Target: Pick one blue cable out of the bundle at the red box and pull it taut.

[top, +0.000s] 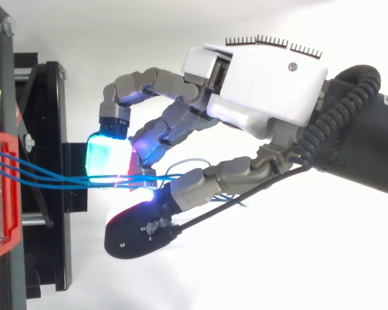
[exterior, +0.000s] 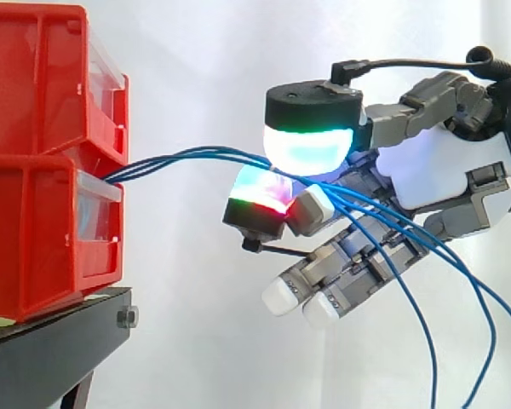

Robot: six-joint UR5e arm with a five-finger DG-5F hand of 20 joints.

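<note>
The blue cables [exterior: 153, 162] lie pinched between the hand's [exterior: 443, 166] fingers [exterior: 311, 146].

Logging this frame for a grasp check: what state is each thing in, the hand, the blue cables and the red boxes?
hand: shut, glowing pads pinching the blue cables.
blue cables: running from the red boxes to the pads in a slight bow; loose ends hanging past the hand.
red boxes: stacked, resting on the black stand.
</note>
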